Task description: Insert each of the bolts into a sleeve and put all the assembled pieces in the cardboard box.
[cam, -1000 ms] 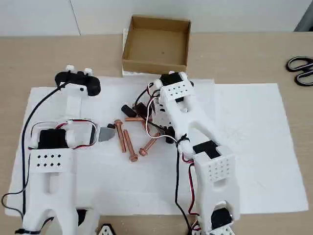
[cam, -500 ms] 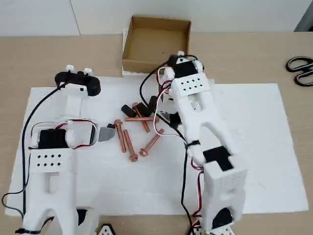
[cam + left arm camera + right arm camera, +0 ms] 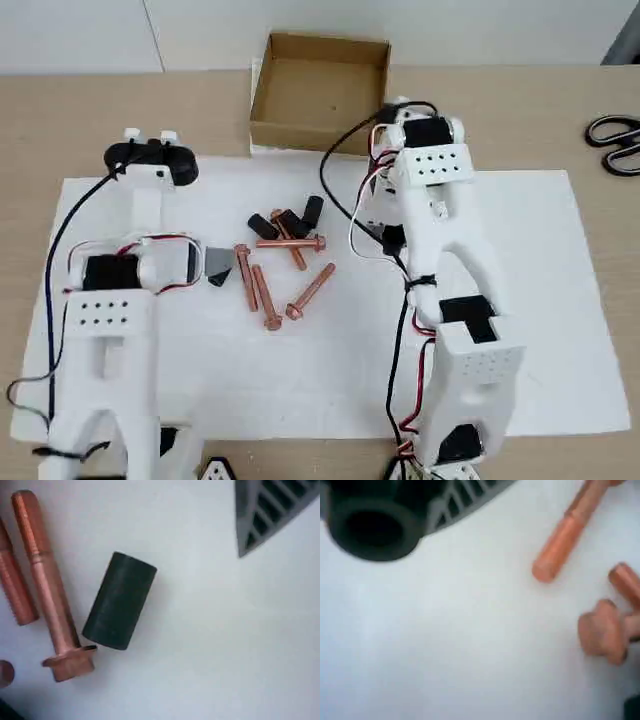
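Clamping a black sleeve, the right gripper hangs just right of the copper bolts and three loose sleeves. The left gripper sits left of them, and I cannot tell its state. The cardboard box stands beyond.

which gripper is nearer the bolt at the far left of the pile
Left. The left gripper sits right beside that bolt; the right gripper is past the other bolts, well apart from it.
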Action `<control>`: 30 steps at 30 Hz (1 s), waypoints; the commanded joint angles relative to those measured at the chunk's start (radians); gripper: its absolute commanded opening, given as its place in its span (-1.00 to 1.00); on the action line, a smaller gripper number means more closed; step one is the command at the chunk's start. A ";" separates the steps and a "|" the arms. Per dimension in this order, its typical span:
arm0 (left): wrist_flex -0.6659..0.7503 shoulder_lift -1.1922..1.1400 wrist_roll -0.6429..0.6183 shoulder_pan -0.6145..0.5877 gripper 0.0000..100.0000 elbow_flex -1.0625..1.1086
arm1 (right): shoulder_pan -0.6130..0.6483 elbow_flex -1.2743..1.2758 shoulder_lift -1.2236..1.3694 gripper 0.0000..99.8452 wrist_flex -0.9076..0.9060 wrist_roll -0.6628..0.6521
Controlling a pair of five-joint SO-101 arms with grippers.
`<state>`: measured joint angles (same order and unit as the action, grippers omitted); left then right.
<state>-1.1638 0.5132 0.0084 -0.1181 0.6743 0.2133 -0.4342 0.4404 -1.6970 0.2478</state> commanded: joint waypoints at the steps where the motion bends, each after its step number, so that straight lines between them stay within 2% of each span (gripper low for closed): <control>1: -0.002 -0.143 -0.025 0.005 -0.33 -0.130 | -0.021 -0.032 -0.010 -0.99 0.012 -0.098; 4: -0.061 -0.288 -0.080 0.021 -0.33 -0.245 | -0.031 -0.034 -0.010 -0.99 0.035 -0.183; 7: -0.127 -0.374 -0.107 0.075 -0.33 -0.332 | -0.027 -0.034 -0.010 -0.99 0.030 -0.212; 12: -0.275 -0.411 -0.103 0.097 -0.33 -0.432 | -0.030 -0.034 -0.010 -0.99 0.028 -0.212; 15: -0.325 -0.416 -0.058 0.109 -0.33 -0.440 | -0.027 -0.034 -0.010 -0.99 0.028 -0.212; 22: -0.327 -0.419 -0.043 0.183 -0.33 -0.444 | -0.030 -0.034 -0.010 -0.99 0.030 -0.212; 27: -0.327 -0.422 -0.051 0.186 -0.33 -0.440 | -0.030 -0.034 -0.007 -0.99 0.033 -0.212; 30: -0.327 -0.422 -0.146 0.180 -0.33 -0.438 | -0.028 -0.034 -0.004 -0.99 0.035 -0.212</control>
<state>-1.4814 0.0867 -0.0667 0.0583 0.2754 0.1949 -0.4342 0.4434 -1.6755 0.0453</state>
